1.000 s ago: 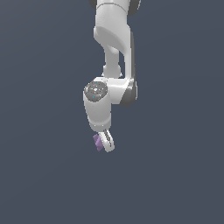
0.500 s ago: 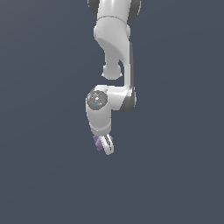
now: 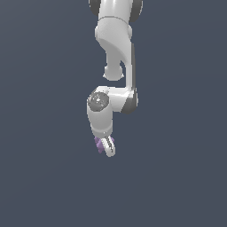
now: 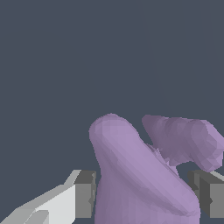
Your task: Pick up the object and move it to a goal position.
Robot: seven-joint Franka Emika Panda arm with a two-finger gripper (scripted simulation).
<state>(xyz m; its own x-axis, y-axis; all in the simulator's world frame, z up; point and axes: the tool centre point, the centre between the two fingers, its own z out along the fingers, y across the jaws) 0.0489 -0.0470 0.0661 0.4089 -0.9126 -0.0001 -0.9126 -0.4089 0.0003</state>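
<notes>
Arm [image 3: 116, 48]: was seen folded lower than a second before, its wrist carried down against a plain dark backdrop; no tabletop could be made out.
Tool [image 3: 106, 147]: was shown closed on the purple object, one pad [image 4: 85, 194] set against each flank in the wrist view.
Object [image 3: 99, 144]: was held between the fingers, lobes jutting past them.
Meaning: the lift and the carry were judged still to come; no goal marker was visible.
</notes>
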